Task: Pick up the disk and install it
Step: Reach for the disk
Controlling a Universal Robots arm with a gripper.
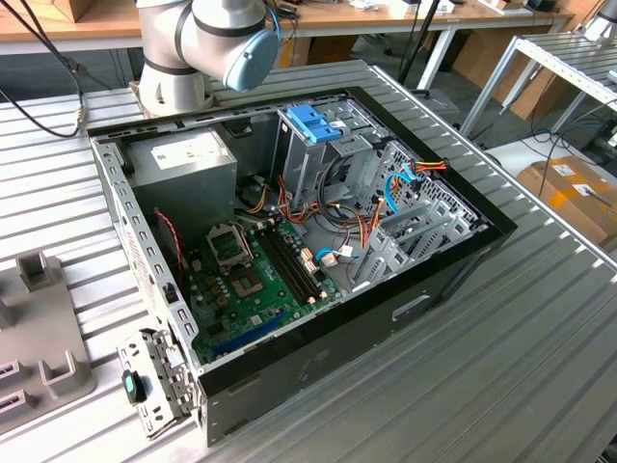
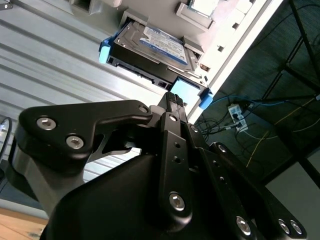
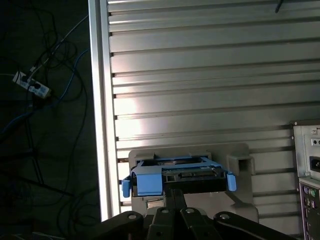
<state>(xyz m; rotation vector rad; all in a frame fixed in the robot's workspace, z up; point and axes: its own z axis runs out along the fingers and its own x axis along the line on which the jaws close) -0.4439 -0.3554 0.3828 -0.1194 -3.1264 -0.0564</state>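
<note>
The flat metal disk with light blue rails [image 2: 160,42] lies in a grey holder [image 3: 240,160], at the exterior view's 8 o'clock. The jaws reach its edge, but I cannot tell whether they grip it. A shallow pinch could drop it.

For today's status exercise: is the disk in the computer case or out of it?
Out. In both wrist views the disk lies on a grey holder on the slatted table.

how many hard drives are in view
1: the disk lies in a grey holder on the slatted table, close in front of the gripper. More could be hidden inside the case's drive cage.
</note>
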